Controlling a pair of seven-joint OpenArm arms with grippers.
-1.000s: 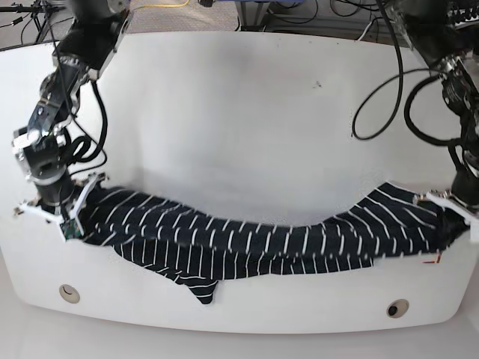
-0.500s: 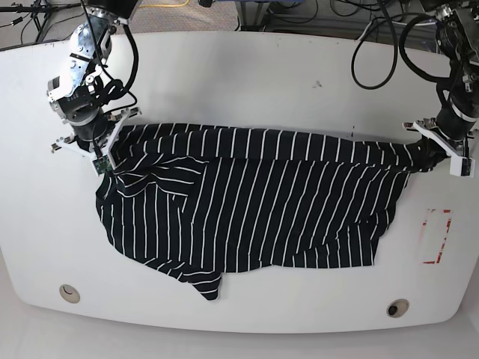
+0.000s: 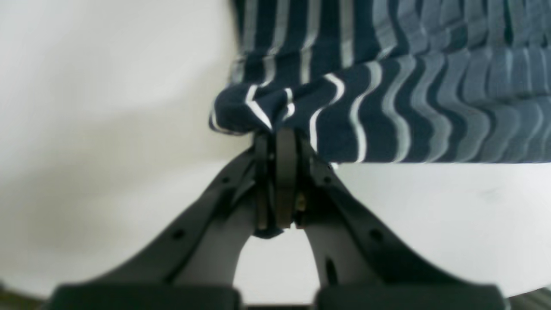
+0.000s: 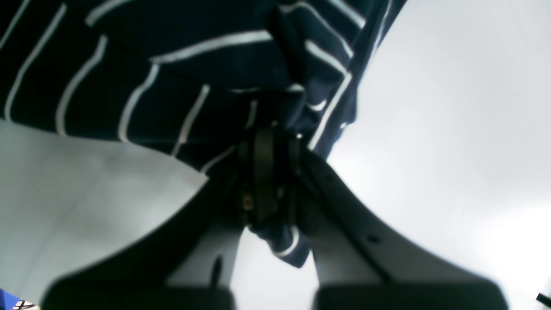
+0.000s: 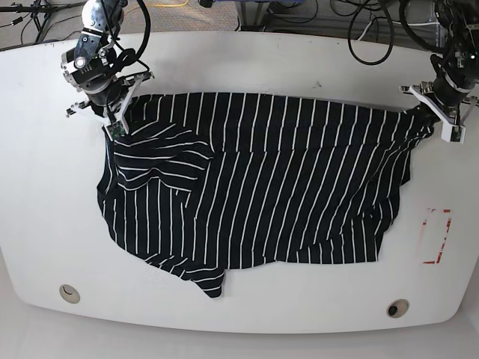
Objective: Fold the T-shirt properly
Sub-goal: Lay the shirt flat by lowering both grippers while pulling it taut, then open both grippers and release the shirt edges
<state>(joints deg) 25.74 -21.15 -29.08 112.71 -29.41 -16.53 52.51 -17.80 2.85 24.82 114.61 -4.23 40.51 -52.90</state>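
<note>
White table (image 5: 247, 60), T-shirt (image 5: 262, 187) held up by both grippers

Nothing readable anywhere in these shots, honestly. No brand tag or print shows on the T-shirt (image 5: 262, 187), just its white stripes. The only sign-like thing is a red rectangular outline (image 5: 436, 236) marked on the white table (image 5: 247, 60) near the right edge in the base view, and it has no letters or numbers in it. Both wrist views are too blurry up close to make out any lettering on the gripper parts.
</note>
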